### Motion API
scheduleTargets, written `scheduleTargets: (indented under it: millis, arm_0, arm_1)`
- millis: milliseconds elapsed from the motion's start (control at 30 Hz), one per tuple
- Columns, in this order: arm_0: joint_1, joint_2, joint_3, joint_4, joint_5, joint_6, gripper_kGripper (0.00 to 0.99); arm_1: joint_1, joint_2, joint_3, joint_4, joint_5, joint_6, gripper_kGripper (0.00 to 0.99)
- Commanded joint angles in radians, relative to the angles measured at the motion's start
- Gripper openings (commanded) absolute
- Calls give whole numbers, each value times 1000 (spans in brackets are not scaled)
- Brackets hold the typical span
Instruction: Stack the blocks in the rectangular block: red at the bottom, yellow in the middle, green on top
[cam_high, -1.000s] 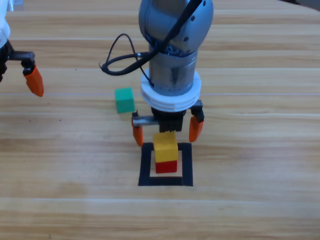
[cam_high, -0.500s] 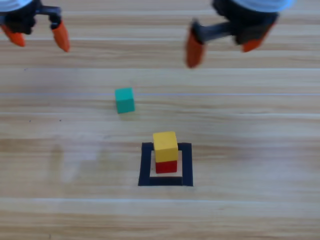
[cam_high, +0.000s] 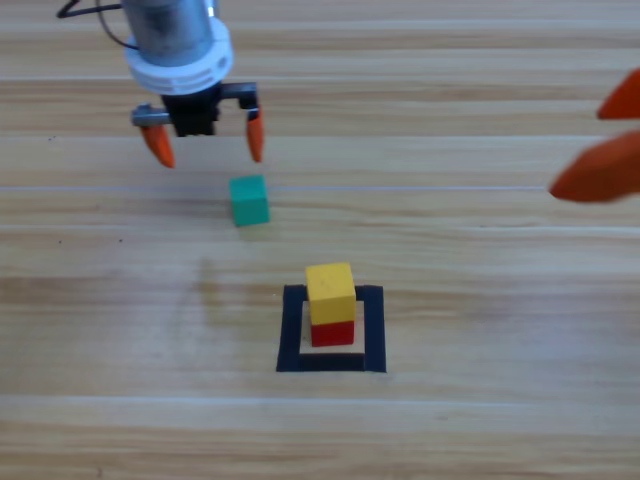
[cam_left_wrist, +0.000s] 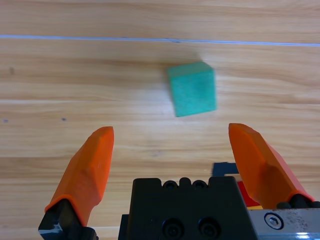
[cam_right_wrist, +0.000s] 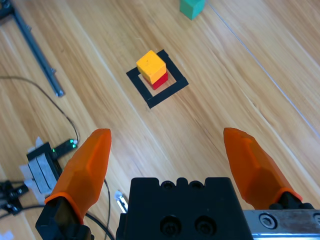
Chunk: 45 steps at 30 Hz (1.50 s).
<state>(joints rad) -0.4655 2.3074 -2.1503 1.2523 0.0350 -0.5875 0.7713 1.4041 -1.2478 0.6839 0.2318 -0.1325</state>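
Stack: yellow (cam_high: 330, 284) on red (cam_high: 332, 333), inside frame (cam_high: 291, 330). 2 of 3 done.
Green (cam_high: 249, 200): loose on table, far-left of frame; still to place on top.
L gripper (cam_high: 205, 139): jaws spread, empty, just beyond green.
R gripper (cam_high: 600, 150): right edge, jaws apart, empty.

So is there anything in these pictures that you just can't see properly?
- Small red cube: in the high view the small yellow cube covers its top.
- Right gripper: the high view's right edge cuts it off, leaving blurred orange jaw tips.
- Black tape frame: in the left wrist view the left gripper hides nearly all of it.
- Left arm: the high view's top edge cuts it off above the wrist.
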Motion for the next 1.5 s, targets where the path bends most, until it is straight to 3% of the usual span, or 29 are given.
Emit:
scheduleTargets:
  millis: [33, 400, 1200, 1500]
  arm_0:
    - [-76, 81, -56, 24, -15, -97, 974]
    - [-88, 158, -100, 29, 26, -161, 979]
    - [-81, 270, -164, 29, 40, -160, 957]
    - [-81, 287, -171, 29, 29, -158, 735]
  arm_1:
    - [6, -82, 94, -46, 78, -68, 989]
    - [6, -83, 131, -61, 158, -91, 989]
    - [6, -57, 139, -75, 136, -72, 988]
    - [6, -51, 139, -76, 144, -70, 988]
